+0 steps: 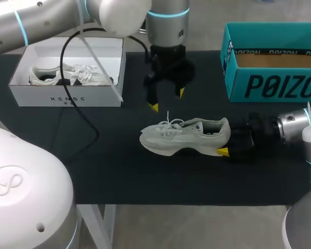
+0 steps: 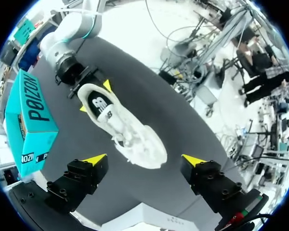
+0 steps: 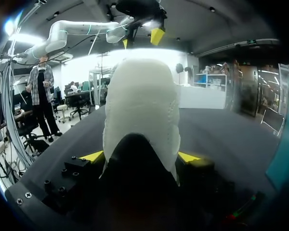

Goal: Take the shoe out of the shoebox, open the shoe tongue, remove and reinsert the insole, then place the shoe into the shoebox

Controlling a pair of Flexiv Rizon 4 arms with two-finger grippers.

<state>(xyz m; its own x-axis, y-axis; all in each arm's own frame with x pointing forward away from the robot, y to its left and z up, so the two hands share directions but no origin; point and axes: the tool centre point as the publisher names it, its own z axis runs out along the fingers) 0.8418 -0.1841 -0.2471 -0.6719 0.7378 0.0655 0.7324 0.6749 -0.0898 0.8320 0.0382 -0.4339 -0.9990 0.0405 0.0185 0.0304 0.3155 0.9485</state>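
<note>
shoe (image 1: 184, 136) between white box (image 1: 67, 96), teal shoebox (image 1: 272, 85)

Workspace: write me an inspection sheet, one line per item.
Surface: black table mat, with one shoe on it.
Job's things: white shoe upright on its sole, mid-mat; white shoebox open, second shoe inside; teal shoebox open, no shoe visible inside.
Clutter: nothing seen.
Grippers: left gripper open, above the white shoe, apart from it; right gripper shut on the white shoe's heel.
Cables: black cable hangs across the white shoebox onto the mat.
Surroundings: nothing seen reaching over the table.
</note>
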